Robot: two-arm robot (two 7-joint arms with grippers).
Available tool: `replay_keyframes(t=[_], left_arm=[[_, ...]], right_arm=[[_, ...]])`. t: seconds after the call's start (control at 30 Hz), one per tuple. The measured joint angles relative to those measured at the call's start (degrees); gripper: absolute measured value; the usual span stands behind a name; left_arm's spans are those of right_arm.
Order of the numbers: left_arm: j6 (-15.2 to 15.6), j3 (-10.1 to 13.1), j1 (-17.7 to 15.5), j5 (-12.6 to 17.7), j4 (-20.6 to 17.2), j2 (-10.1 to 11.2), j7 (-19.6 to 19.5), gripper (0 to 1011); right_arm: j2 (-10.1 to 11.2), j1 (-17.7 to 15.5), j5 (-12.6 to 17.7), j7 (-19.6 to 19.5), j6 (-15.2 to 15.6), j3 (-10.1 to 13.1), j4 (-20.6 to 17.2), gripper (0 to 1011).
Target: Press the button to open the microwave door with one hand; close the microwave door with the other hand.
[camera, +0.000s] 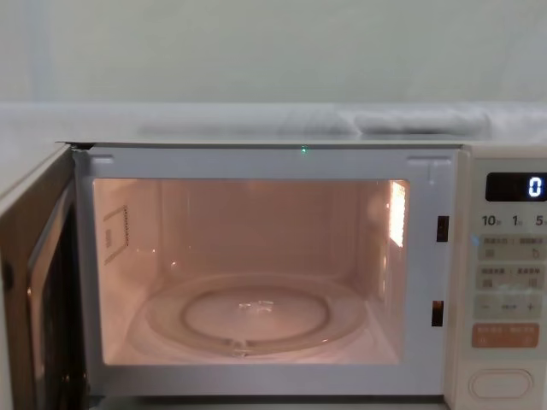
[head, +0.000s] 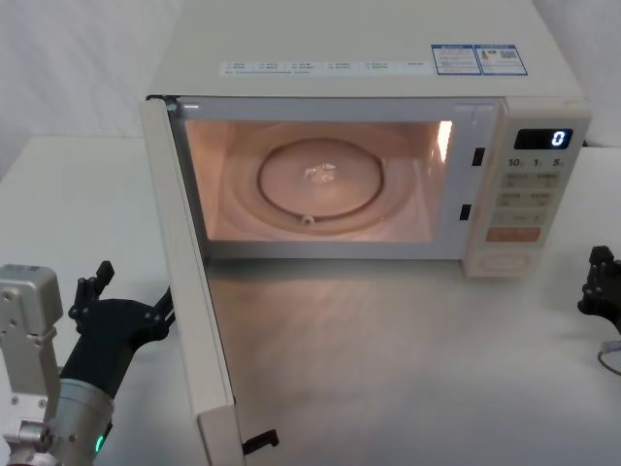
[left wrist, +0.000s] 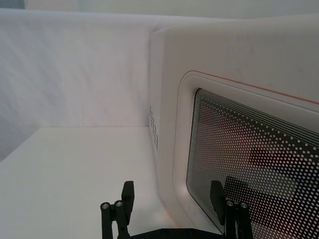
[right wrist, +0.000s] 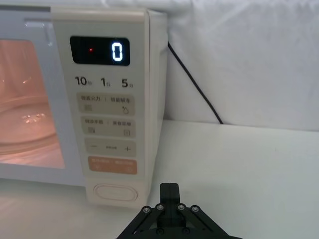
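Note:
The microwave door (head: pixel 189 291) stands swung wide open toward me on the left, and the lit cavity with its glass turntable (head: pixel 320 184) is exposed. My left gripper (head: pixel 134 296) is open, just outside the door's outer face. In the left wrist view its fingers (left wrist: pixel 127 195) straddle the edge of the door's dotted window (left wrist: pixel 249 159). The cream pill-shaped button (right wrist: pixel 114 192) sits at the bottom of the control panel, below the orange key. My right gripper (right wrist: pixel 169 191) is shut, drawn back to the right of the button (head: pixel 506 260) and apart from it.
The display (head: pixel 543 138) reads 0. A black power cord (right wrist: pixel 194 84) runs down behind the oven's right side. White table surface (head: pixel 388 369) lies in front of the cavity, and a white backdrop (camera: pixel 273 51) closes off the rear.

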Motion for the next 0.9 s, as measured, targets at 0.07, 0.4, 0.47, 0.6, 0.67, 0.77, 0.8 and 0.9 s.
replay_keyframes(t=[0.07, 0.4, 0.47, 0.6, 0.67, 0.77, 0.8, 0.9], left_arm=[[0.00, 0.00, 0.00, 0.00, 0.00, 0.00, 0.00, 1001], [0.00, 0.00, 0.00, 0.00, 0.00, 0.00, 0.00, 1001], [0.00, 0.00, 0.00, 0.00, 0.00, 0.00, 0.00, 1001], [0.00, 0.00, 0.00, 0.00, 0.00, 0.00, -0.01, 1001], [0.00, 0.00, 0.00, 0.00, 0.00, 0.00, 0.00, 1001], [0.00, 0.00, 0.00, 0.00, 0.00, 0.00, 0.00, 1001], [0.00, 0.00, 0.00, 0.00, 0.00, 0.00, 0.00, 1001], [0.00, 0.00, 0.00, 0.00, 0.00, 0.00, 0.00, 1001]], right_arm=[[0.66, -0.20, 0.26, 0.72, -0.22, 0.31, -0.46, 0], [2.54, -0.45, 0.97, 3.09, -0.68, 0.15, -1.24, 0], [2.47, -0.45, 0.97, 3.07, -0.68, 0.17, -1.24, 0], [2.41, -0.45, 0.97, 3.01, -0.68, 0.21, -1.24, 0], [2.38, -0.45, 0.97, 2.97, -0.68, 0.22, -1.24, 11], [2.36, -0.45, 0.97, 2.92, -0.68, 0.24, -1.24, 71], [2.35, -0.45, 0.97, 2.91, -0.68, 0.24, -1.24, 117], [2.32, -0.45, 0.97, 2.85, -0.68, 0.27, -1.23, 175]])
